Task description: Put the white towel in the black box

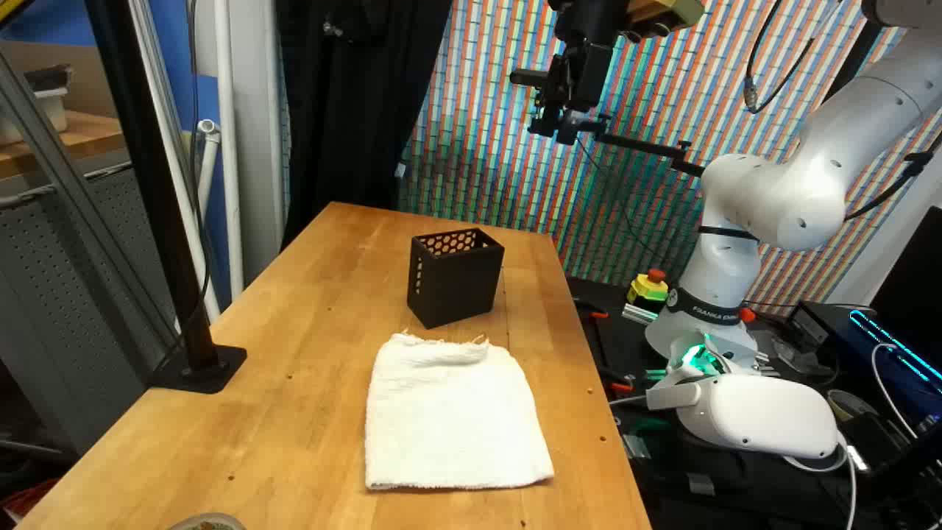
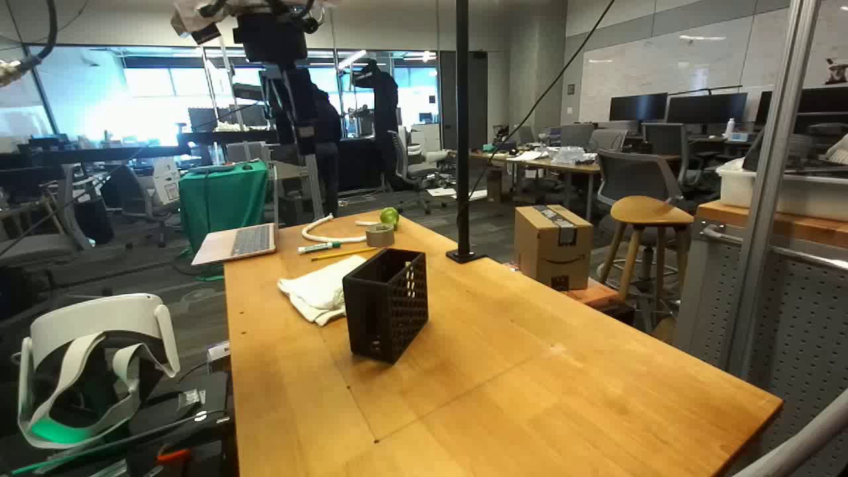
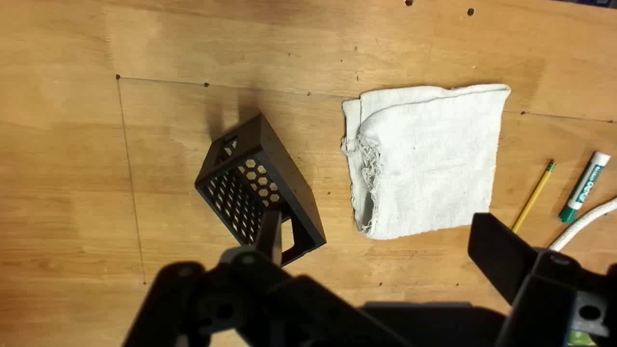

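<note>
The wooden table (image 2: 503,391) spreads all around the foot of the black box (image 1: 456,283), which stands upright on it. To the right of the black box in an exterior view, off the tabletop, rises the white Franka Panda arm (image 1: 773,199). A black pole (image 2: 463,132) stands on the tabletop across the black box from the arm's base. Well behind the black box and to its right in an exterior view is an Amazon cardboard carton (image 2: 553,248). A laptop (image 2: 250,242) stands unfolded well behind the black box and to its left in that view. The white VR headset (image 1: 765,412) rests on the same side of the black box as the arm's base. The Robotiq gripper (image 3: 377,214) hangs higher than the black box, its two fingers (image 3: 499,258) spread wide apart and released. The white towel (image 3: 429,164), folded and lying flat, is outside the black box, near it but apart, with its frayed edge turned that way. The black box itself has an uncovered top and honeycomb holes in some of its walls. In the wrist view, to the right of the black box and farther from it than the towel, lie a curved white rope (image 3: 578,225), a green-capped Expo marker (image 3: 584,188) and a yellow pencil (image 3: 533,197).
</note>
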